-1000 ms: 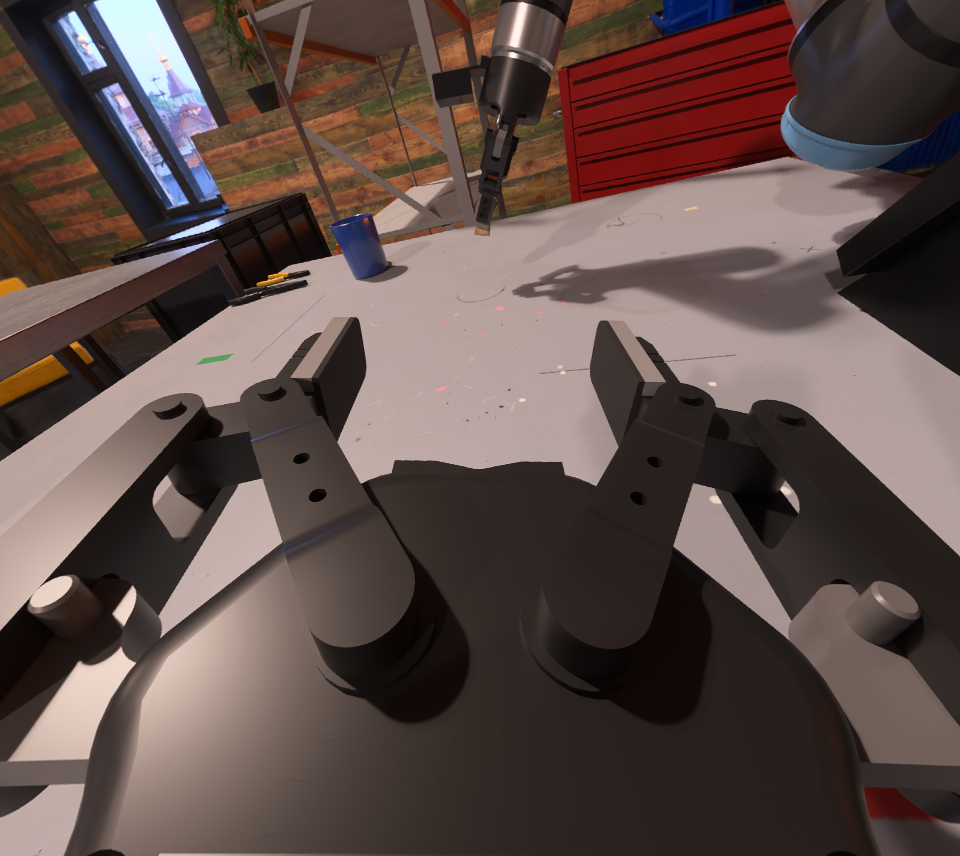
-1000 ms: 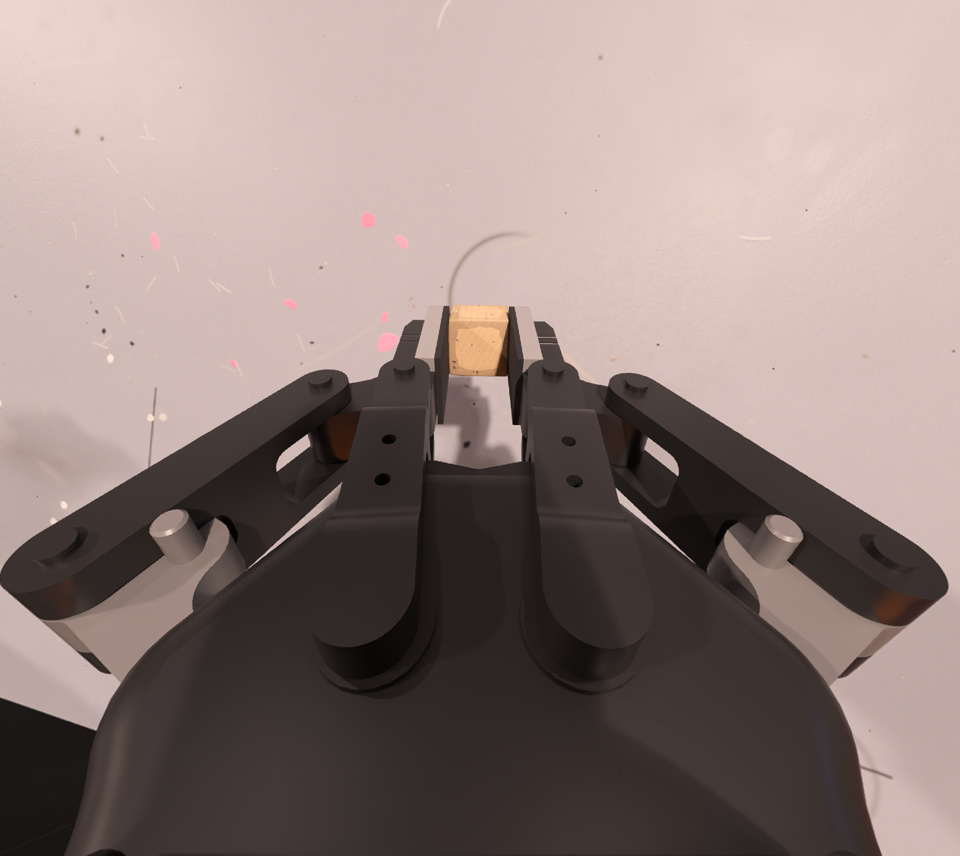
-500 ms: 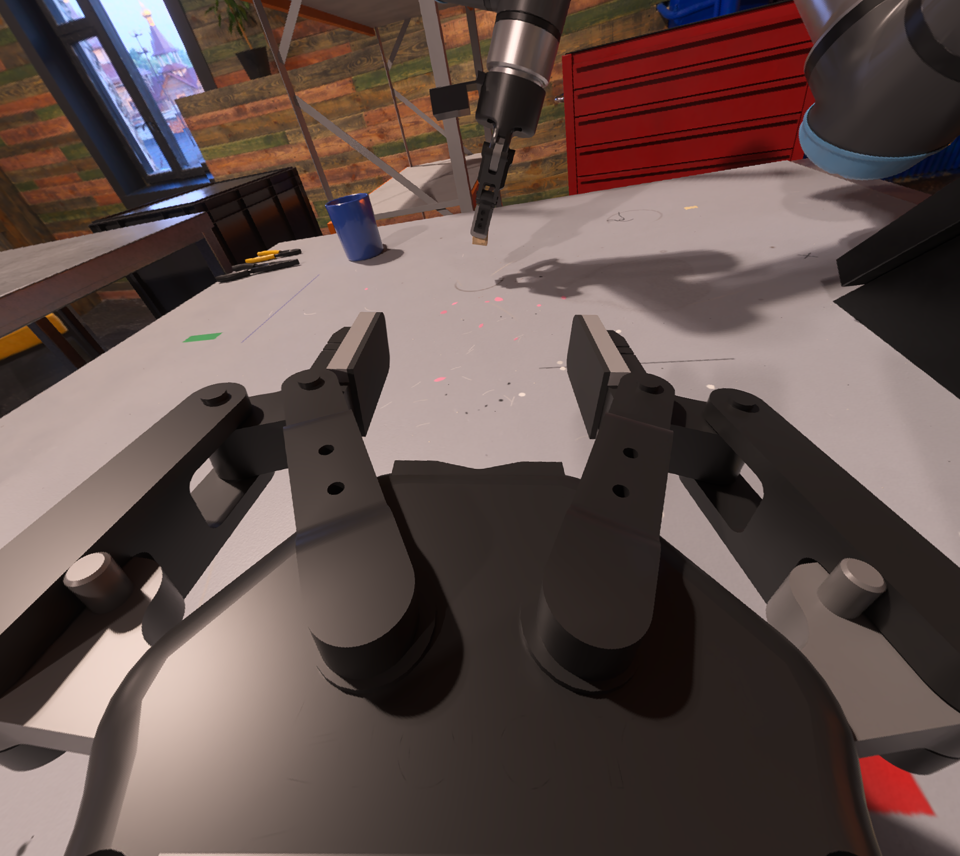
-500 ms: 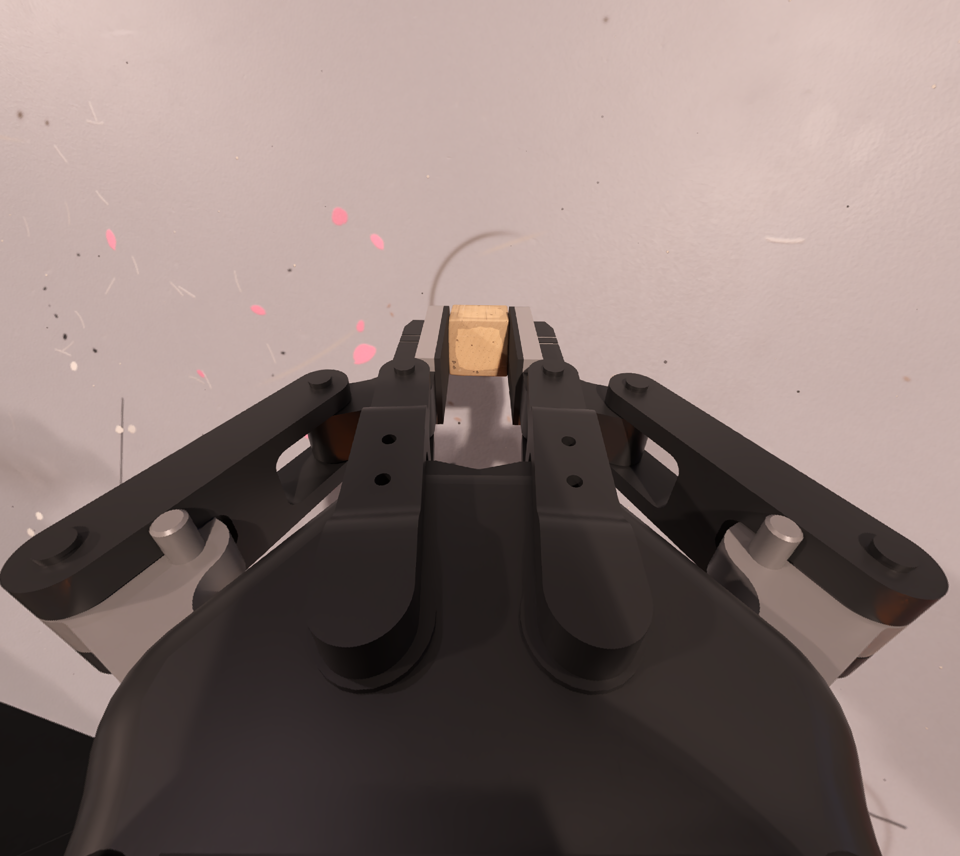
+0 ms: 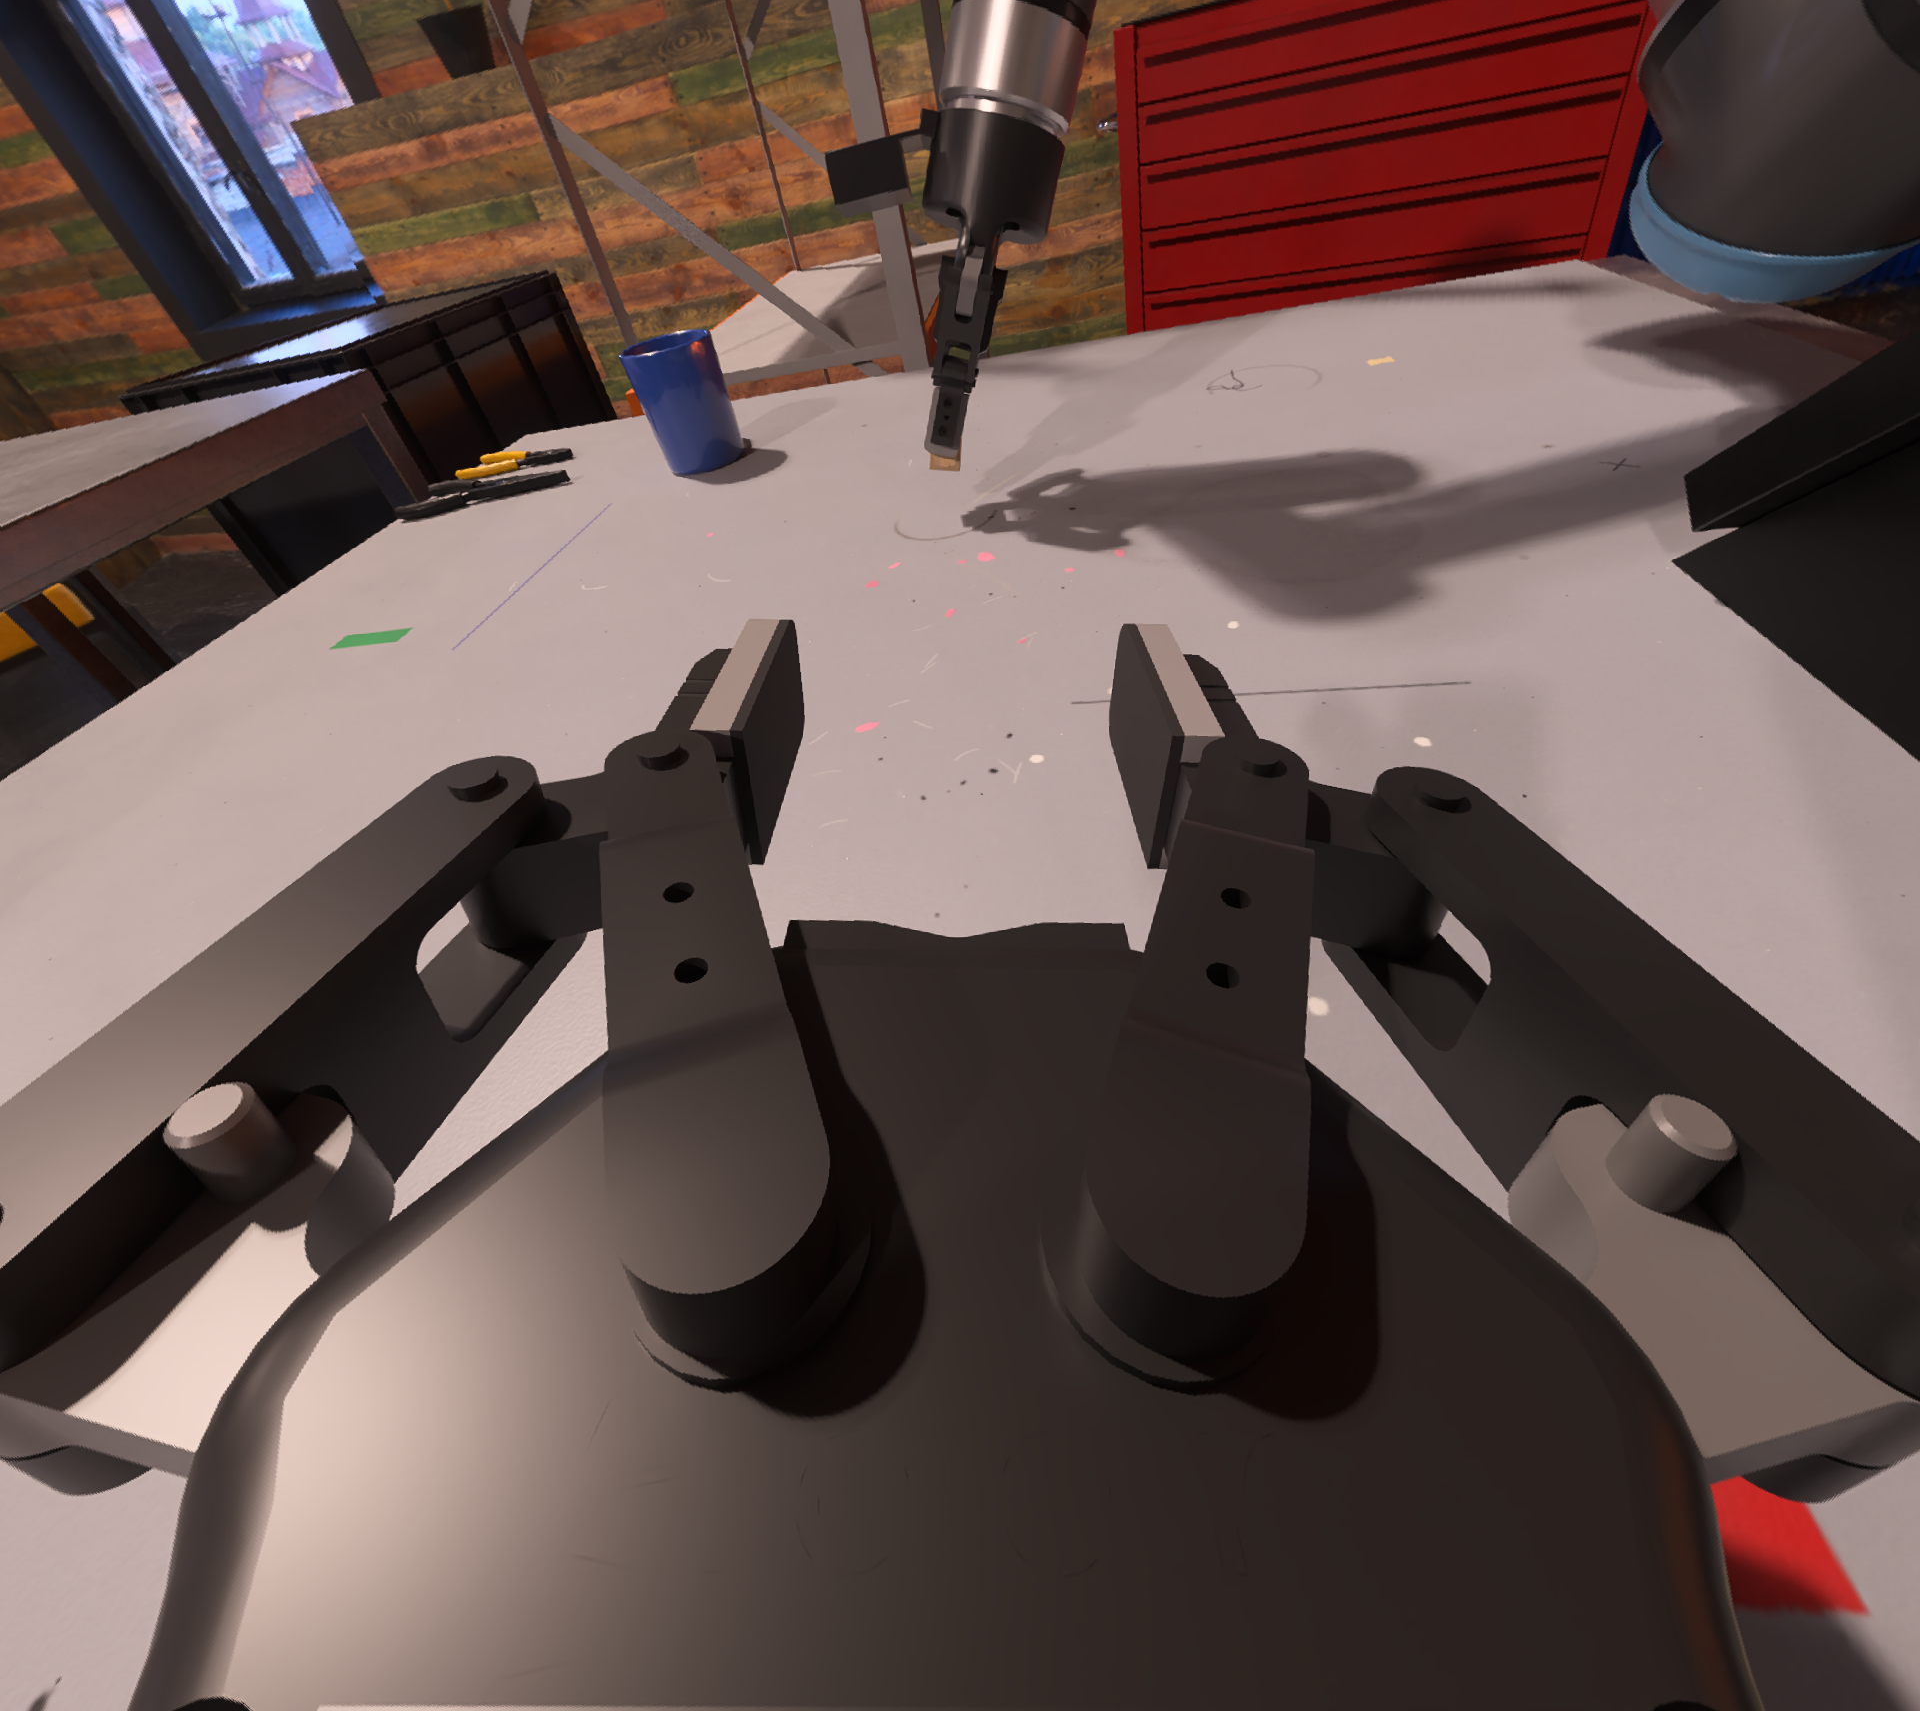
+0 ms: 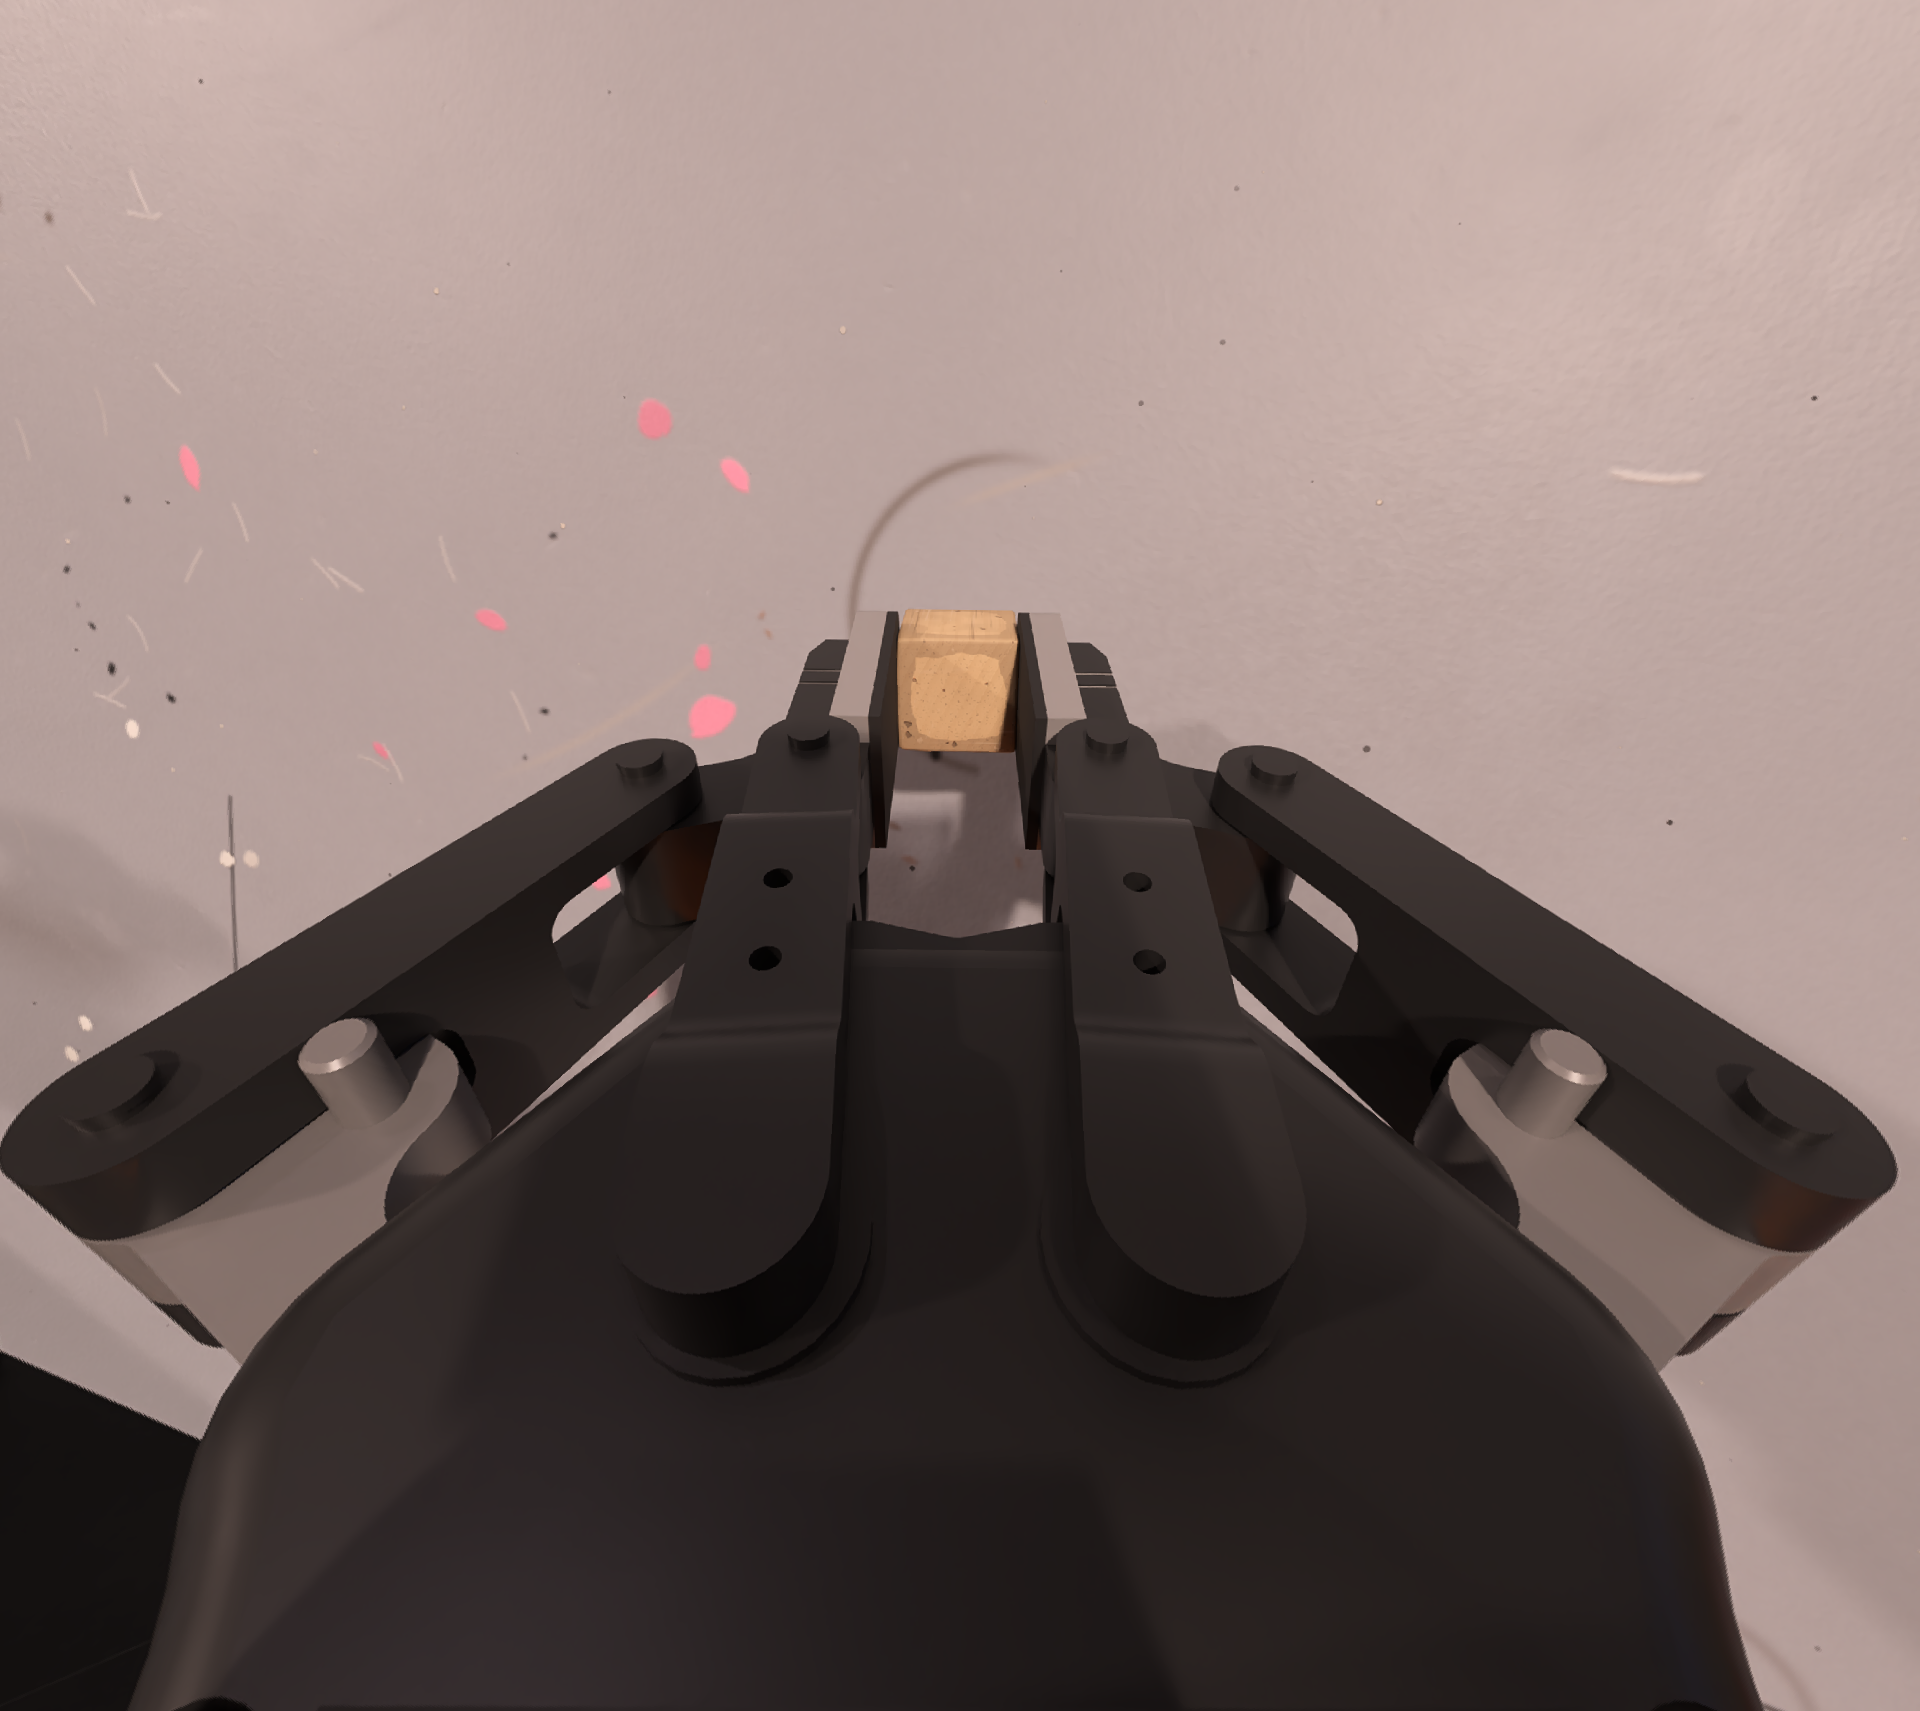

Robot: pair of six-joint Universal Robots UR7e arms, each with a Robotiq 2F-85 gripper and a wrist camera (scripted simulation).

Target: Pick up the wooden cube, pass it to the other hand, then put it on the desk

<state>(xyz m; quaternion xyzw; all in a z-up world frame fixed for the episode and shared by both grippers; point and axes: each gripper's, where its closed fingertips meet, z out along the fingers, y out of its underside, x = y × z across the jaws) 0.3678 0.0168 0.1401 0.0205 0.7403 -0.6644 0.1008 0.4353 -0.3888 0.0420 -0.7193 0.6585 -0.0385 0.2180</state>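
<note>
The small light wooden cube (image 6: 956, 679) sits between the fingertips of my right gripper (image 6: 956, 674), which is shut on it and points down at the grey desk (image 6: 1351, 207). In the left wrist view the right gripper (image 5: 948, 440) hangs from its arm above the far middle of the desk (image 5: 1455, 726), the cube (image 5: 943, 463) a small tan tip at its end, held a little above the surface. My left gripper (image 5: 956, 726) is open and empty, low over the near part of the desk, aimed toward the right gripper.
A blue cup (image 5: 681, 404) stands on the desk left of the right gripper. Yellow and black pens (image 5: 499, 477) lie at the far left edge. A red drawer cabinet (image 5: 1382, 155) and a metal shelf frame (image 5: 665, 134) stand behind. A black block (image 5: 1818, 456) is at the right.
The right gripper has come down a little closer to the desk with the cube. The left gripper has tilted and drawn back slightly, its fingers closing in somewhat.
</note>
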